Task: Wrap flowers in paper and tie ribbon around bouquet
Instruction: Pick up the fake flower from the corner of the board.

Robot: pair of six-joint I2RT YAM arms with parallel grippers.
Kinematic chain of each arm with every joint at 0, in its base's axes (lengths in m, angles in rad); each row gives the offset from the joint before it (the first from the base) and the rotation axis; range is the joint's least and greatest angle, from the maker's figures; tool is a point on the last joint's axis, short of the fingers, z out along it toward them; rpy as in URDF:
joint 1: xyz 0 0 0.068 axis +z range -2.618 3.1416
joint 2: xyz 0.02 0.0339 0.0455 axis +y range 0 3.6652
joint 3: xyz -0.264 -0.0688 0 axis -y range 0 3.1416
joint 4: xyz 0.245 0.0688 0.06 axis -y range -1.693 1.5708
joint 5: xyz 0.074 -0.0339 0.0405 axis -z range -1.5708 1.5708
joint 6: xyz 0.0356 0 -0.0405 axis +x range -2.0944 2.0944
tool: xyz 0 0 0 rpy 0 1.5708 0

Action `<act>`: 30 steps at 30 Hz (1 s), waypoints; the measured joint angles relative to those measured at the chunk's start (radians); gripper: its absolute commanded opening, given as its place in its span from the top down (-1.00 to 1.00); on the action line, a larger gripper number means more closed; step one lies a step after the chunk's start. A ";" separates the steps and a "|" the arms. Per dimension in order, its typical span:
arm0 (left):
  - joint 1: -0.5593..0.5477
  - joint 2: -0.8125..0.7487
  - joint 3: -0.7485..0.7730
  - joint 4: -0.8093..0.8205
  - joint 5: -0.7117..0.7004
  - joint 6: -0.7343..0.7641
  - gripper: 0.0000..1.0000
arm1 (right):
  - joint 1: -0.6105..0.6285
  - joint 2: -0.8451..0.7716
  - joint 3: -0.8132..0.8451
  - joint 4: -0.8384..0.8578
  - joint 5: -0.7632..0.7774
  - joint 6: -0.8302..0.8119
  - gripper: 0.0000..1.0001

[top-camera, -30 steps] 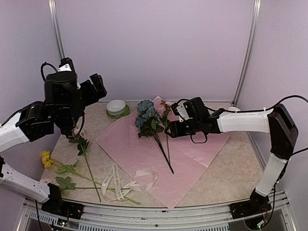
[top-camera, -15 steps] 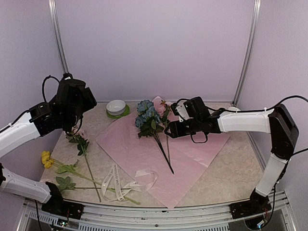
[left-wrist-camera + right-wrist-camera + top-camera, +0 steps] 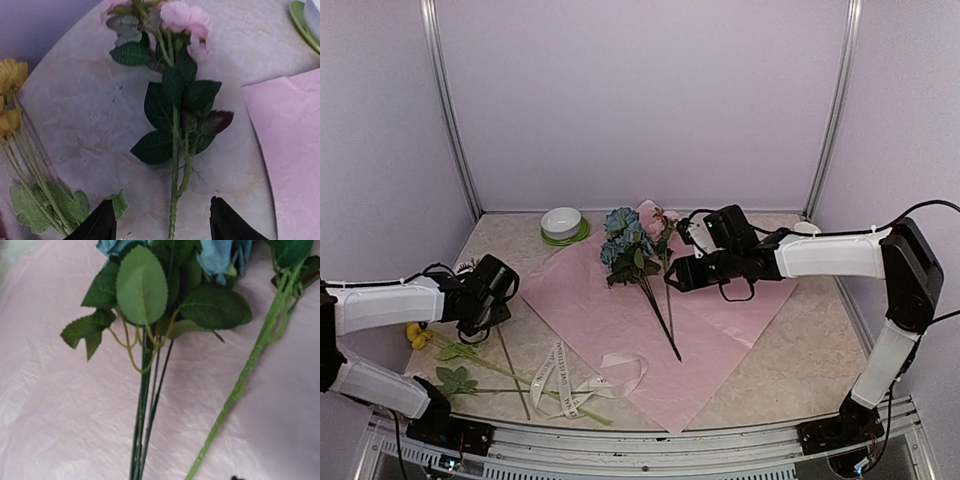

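Blue flowers (image 3: 623, 238) lie on the lilac-pink paper (image 3: 620, 330), their dark stems (image 3: 142, 415) running toward me, with a lighter green stem (image 3: 235, 395) beside them. My right gripper (image 3: 678, 272) hovers low over these stems; only one fingertip (image 3: 234, 477) shows, far off centre, and nothing sits between the jaws. At the left, my left gripper (image 3: 162, 227) is still coming down above the table, open, its fingers (image 3: 97, 225) standing either side of the pink flower's stem (image 3: 175, 190) without touching it. The cream ribbon (image 3: 565, 385) lies at the paper's near-left edge.
A yellow flower (image 3: 416, 331) with leafy stems lies left of the pink one. A white bowl on a green plate (image 3: 562, 221) stands at the back. The paper's corner (image 3: 295, 150) lies just right of the left gripper.
The left arm has swung down from high above the table toward the pink flower's stem, and its jaws have narrowed. The right arm has not moved.
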 measured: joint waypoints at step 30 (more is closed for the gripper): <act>0.083 0.240 -0.030 0.240 0.153 0.048 -0.01 | 0.000 0.000 -0.009 -0.008 0.000 -0.023 -0.18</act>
